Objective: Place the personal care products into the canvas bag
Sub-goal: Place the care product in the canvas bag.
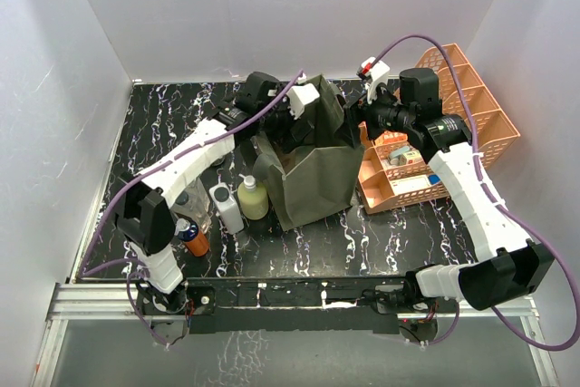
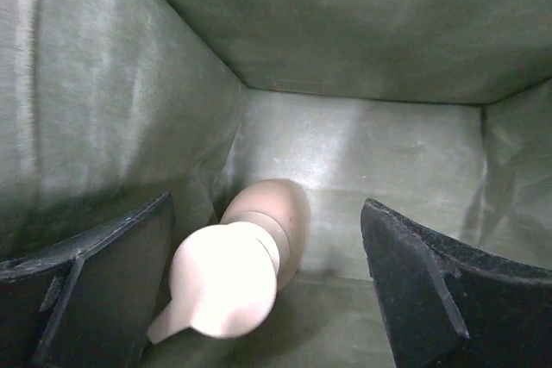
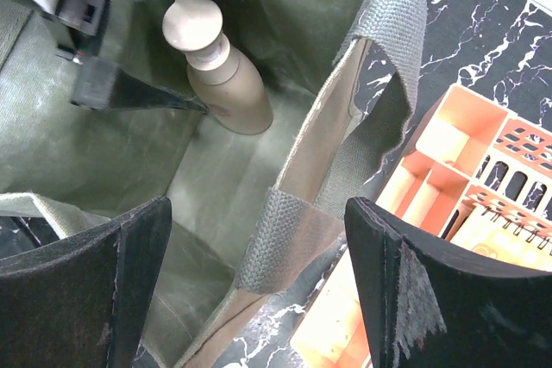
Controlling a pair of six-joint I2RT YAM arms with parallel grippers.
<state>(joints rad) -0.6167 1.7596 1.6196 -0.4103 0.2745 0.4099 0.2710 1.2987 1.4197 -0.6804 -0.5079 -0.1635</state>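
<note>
Tan bottle (image 3: 228,84) with beige pump cap, at the floor of the olive canvas bag (image 1: 313,178), between my wide-spread left fingers (image 2: 95,282); my right fingers (image 3: 86,273), equally wide, frame the bag's rim, their view showing the strap handle (image 3: 379,40) and orange tray (image 3: 440,170).

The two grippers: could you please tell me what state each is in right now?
Left gripper: open, holding nothing; the tan beige-capped bottle sits between its fingers, inside the olive-green canvas bag.
Right gripper: open, holding nothing.
</note>
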